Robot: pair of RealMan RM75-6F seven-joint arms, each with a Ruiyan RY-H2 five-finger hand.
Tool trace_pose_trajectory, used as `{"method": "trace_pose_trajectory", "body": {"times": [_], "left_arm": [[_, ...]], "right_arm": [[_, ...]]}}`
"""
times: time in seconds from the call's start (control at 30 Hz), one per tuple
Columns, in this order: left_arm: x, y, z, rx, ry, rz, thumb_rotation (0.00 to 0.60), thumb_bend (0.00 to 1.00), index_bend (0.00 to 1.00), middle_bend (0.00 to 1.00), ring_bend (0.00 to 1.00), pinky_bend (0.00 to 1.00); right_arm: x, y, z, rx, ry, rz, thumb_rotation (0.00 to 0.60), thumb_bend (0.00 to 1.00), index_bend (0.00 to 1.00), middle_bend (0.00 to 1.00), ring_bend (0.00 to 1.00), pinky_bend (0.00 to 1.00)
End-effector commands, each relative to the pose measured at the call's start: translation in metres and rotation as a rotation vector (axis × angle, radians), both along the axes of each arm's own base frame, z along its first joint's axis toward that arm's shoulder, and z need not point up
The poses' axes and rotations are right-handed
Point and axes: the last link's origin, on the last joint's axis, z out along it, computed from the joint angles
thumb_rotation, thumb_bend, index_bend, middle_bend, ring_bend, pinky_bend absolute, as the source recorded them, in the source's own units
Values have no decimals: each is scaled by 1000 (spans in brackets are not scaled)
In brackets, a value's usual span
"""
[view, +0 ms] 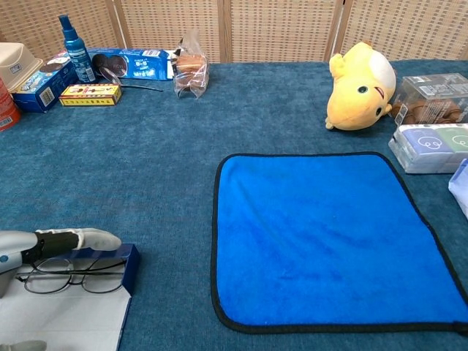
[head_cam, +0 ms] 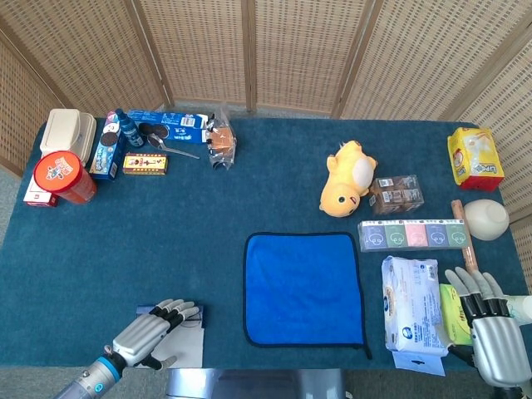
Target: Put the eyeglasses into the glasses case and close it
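The eyeglasses lay folded inside the open glasses case — a white lining with a dark blue rim — directly beneath the left hand, whose fingers stretched flat over the frames; whether they pinched anything, I could not tell. Off to that hand's right sat the blue cloth. Well beyond it the right hand rested with fingers apart and holding nothing — just beside a white tissue pack, with the yellow plush toy farther back.
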Motion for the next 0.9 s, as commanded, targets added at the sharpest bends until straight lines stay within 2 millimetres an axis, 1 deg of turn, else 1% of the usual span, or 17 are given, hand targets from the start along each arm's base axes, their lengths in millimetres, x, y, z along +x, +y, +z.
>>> {"method": "trace_pose_trajectory", "body": {"times": [0.03, 0.17, 0.33, 0.9], "left_arm": [[-2, -4, 2, 5, -2, 8, 600, 265, 0, 62, 0, 46], [-3, -8, 2, 1, 0, 6, 600, 265, 0, 63, 0, 46], [-4, -9, 2, 2, -1, 9, 600, 265, 0, 62, 0, 45], [6, -14, -2, -20, -9, -24, 600, 265, 0, 62, 0, 44]], "right_arm": [[0, 0, -2, 12, 4, 3, 600, 283, 87, 91, 0, 84], [0, -1, -4, 26, 9, 9, 600, 283, 88, 90, 0, 84], [1, -2, -5, 33, 7, 13, 600, 282, 88, 91, 0, 84], [-5, 3, -2, 24, 0, 4, 600, 283, 87, 91, 0, 84]]}}
